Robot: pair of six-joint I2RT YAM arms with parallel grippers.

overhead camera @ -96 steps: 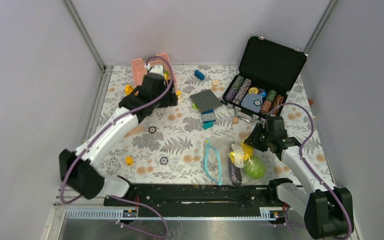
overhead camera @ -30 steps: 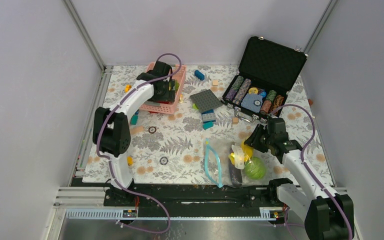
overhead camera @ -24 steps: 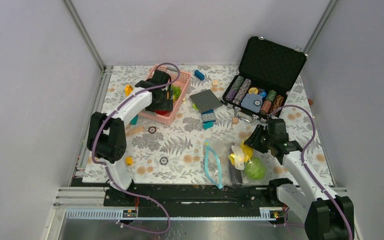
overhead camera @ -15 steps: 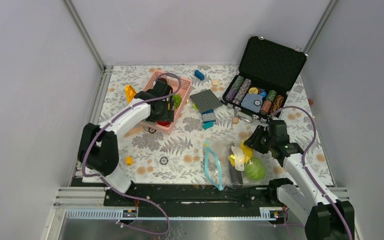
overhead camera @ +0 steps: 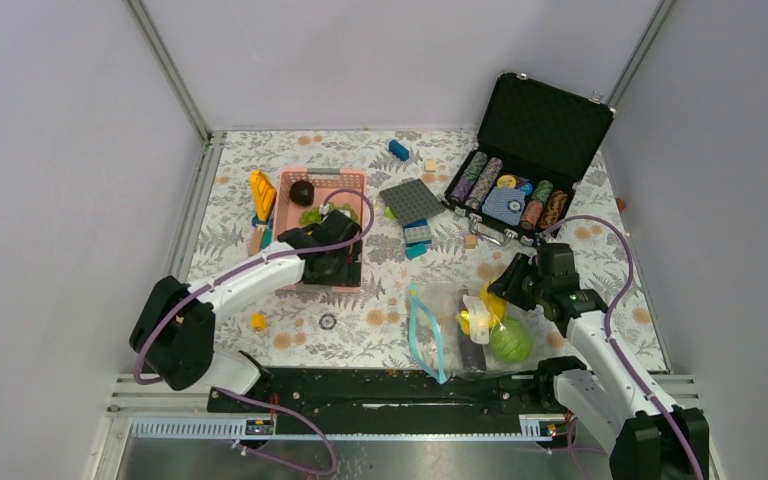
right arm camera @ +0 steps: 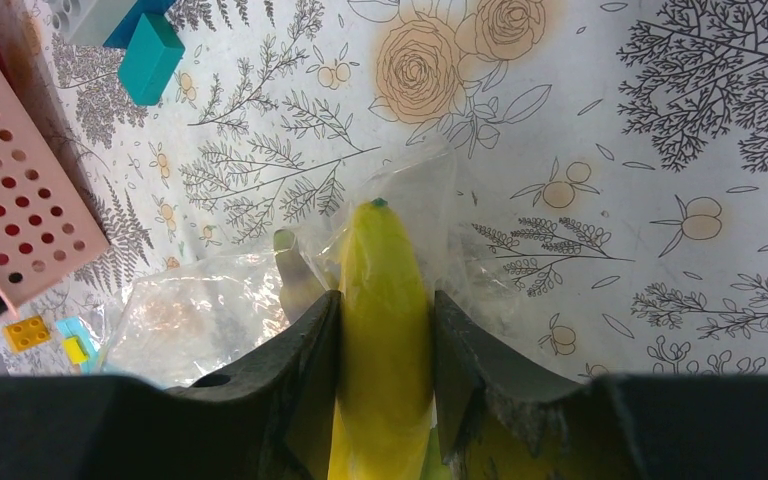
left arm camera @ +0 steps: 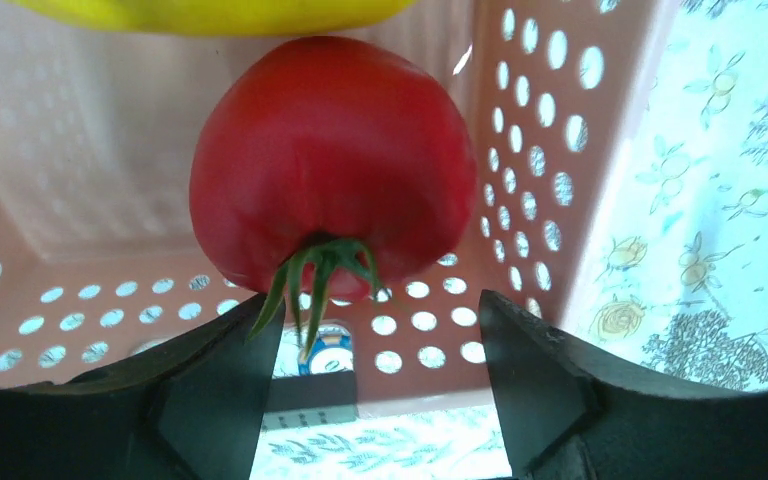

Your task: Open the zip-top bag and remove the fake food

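Left wrist: your left fingers [left arm camera: 210,400] spread, tomato [left arm camera: 330,170] ahead, in basket [left arm camera: 550,150]; your right fingers [right arm camera: 300,370] clamp banana [right arm camera: 380,330] (cabbage [overhead camera: 509,338] left inside bag [right arm camera: 190,310]).

Banana [right arm camera: 378,290] lower end behind jaws

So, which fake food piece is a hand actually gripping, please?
The yellow banana, pinched in the right hand; the red tomato lies free before the left hand.
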